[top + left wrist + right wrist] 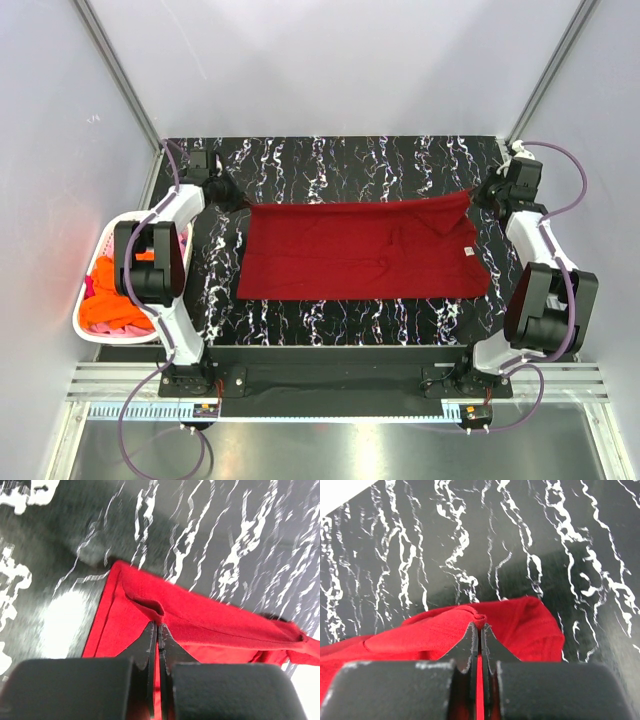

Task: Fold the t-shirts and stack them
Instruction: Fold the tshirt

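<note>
On black marbled table (330, 160) | red t-shirt (350, 262) spread out | pale walls (330, 60) around

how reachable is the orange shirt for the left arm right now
Probably not yet: the left arm has its jaws shut on a corner of the dark red shirt. The orange shirt lies uncovered in the white basket beside that arm.

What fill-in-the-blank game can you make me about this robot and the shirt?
1. The t-shirt spread on the table is dark ___.
2. Both arms' jaws are ___ on its far edge.
3. The basket holding orange cloth is ___.
Missing words: red; shut; white.
</note>
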### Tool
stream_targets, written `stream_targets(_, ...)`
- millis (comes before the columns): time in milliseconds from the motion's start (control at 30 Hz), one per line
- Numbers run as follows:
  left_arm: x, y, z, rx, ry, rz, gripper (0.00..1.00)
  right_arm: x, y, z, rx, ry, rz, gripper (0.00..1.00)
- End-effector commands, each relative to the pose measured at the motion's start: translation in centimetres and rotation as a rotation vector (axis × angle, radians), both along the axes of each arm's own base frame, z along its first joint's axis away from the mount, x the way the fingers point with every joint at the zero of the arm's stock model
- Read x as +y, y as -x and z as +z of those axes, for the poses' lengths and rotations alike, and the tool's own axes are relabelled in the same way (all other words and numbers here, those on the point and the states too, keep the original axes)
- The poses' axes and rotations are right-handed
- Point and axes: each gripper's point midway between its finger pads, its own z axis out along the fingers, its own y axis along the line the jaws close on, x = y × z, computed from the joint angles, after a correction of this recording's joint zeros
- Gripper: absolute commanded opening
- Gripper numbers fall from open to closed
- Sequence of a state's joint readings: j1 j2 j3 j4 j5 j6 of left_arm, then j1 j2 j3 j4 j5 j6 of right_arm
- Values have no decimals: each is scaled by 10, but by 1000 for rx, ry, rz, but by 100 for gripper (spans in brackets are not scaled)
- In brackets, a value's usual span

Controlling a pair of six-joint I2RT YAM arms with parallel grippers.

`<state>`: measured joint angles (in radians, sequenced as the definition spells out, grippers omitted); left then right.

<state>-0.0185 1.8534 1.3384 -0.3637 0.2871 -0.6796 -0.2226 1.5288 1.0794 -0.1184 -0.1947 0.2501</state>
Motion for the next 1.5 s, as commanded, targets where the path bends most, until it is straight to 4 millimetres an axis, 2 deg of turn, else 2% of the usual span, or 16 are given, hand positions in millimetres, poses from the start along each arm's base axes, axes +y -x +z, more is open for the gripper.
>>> stream_targets(0,8,6,21,-62,-56,-26,0,-9,11,16,-26,33,-59,0)
stream_targets(167,7,11,24,-66,-60,-50,0,-5,30,4,3,25,-67,0)
stream_targets(233,8,16,21,-58,-65,-52,0,-5,37,6,-1,25,-79,0)
stream_targets(400,9,31,7,-14,-79,-58,0,-2,51,-7,52,4,-89,2)
stream_targets(567,16,43,-3,10,-115,-49,0,-4,60,-22,106,1,-115,0)
stream_targets(667,18,50,-8,23,-126,-52,0,-7,64,-23,108,12,-136,0)
stream_targets(733,18,53,-10,29,-128,-52,0,-6,65,-17,89,14,-132,0)
stream_targets(900,18,50,-1,10,-130,-48,0,-5,67,0,42,22,-126,0)
stream_targets(967,19,52,0,8,-131,-47,0,-2,70,-1,53,13,-116,0)
stream_targets(1133,21,62,-8,29,-148,-46,0,2,89,-25,134,-22,-139,0)
stream_targets(1267,22,78,-24,73,-160,-43,0,-1,103,-49,203,-45,-211,2)
stream_targets(1467,22,90,-31,85,-192,-57,0,5,112,-78,312,-108,-240,1)
